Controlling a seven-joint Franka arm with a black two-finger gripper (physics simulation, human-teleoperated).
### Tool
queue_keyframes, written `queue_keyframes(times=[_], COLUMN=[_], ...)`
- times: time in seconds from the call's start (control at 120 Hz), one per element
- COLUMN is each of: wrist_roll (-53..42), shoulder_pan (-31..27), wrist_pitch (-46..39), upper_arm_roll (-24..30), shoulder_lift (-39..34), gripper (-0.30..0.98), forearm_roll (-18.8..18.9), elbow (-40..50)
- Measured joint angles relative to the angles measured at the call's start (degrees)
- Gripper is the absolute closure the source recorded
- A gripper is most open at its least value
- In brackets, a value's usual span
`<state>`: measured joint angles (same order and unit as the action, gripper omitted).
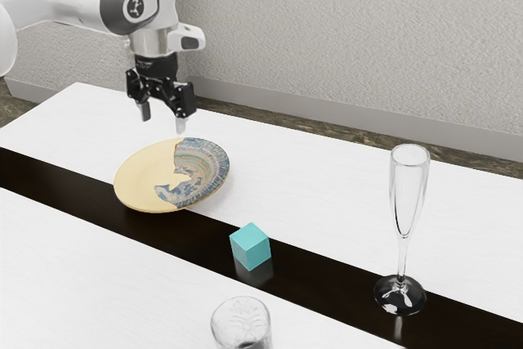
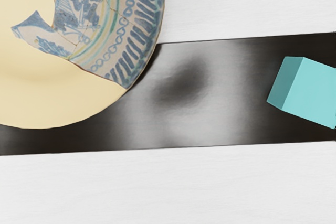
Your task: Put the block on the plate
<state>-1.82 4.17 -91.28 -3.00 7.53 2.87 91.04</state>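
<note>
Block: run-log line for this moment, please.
end effector: open, empty, raised | block: on dark strip, off plate | placement: not done

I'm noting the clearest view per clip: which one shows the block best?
The exterior view: the block appears whole there, on the dark strip. The wrist view shows it larger, but cut off by the picture's edge.
</note>
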Motion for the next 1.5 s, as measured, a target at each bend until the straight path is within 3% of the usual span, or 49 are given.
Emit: queue_keyframes(times=[0.267, 0.7, 0.867, 1.058, 1.5], wrist_roll=[-1.27, -2.45, -2.73, -2.88, -8.07], shoulder_pan=[-0.04, 1.53, 3.64, 5.03, 3.86], wrist_pitch=[-2.09, -13.96, -22.93, -31.2, -40.7], upper_arm_roll=[1.87, 9.27, 8.58, 8.57, 8.92], shoulder_lift=[1.35, 3.13, 0.95, 2.49, 2.66], gripper=[0.0, 0.0, 0.0, 0.0, 0.0], forearm_roll=[-0.23, -3.23, -4.24, -4.48, -9.01], elbow=[0.25, 13.05, 20.55, 21.51, 28.2])
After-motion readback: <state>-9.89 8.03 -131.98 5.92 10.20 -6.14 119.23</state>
